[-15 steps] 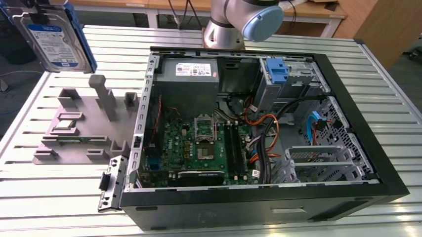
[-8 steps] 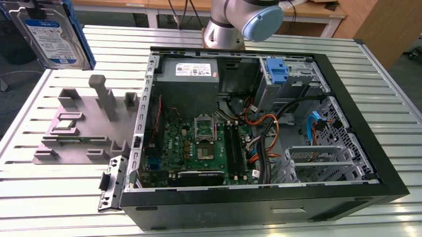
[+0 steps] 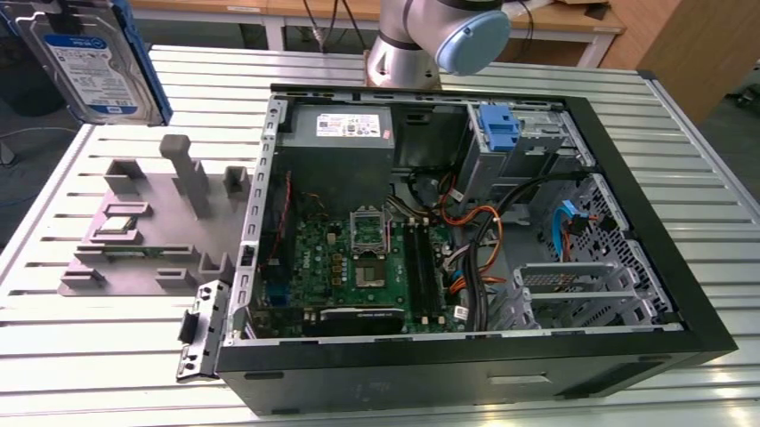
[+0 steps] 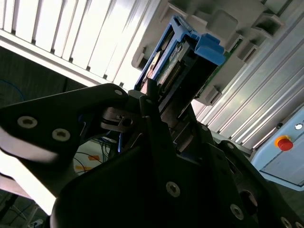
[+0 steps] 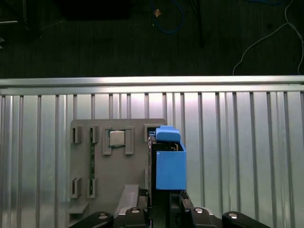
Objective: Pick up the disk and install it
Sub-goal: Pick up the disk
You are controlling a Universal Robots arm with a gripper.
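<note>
Fingers [image 4: 153,107] pinch the disk [image 5: 169,166] by one end, aloft: rigid, weighty, shock-sensitive, I'd say. Blue rails grip best.

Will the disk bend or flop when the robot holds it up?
Probably not: the disk, held by the gripper, looks like a stiff metal slab. It is likely heavy for its size. Its blue plastic rails seem the part likeliest to flex or crack.
</note>
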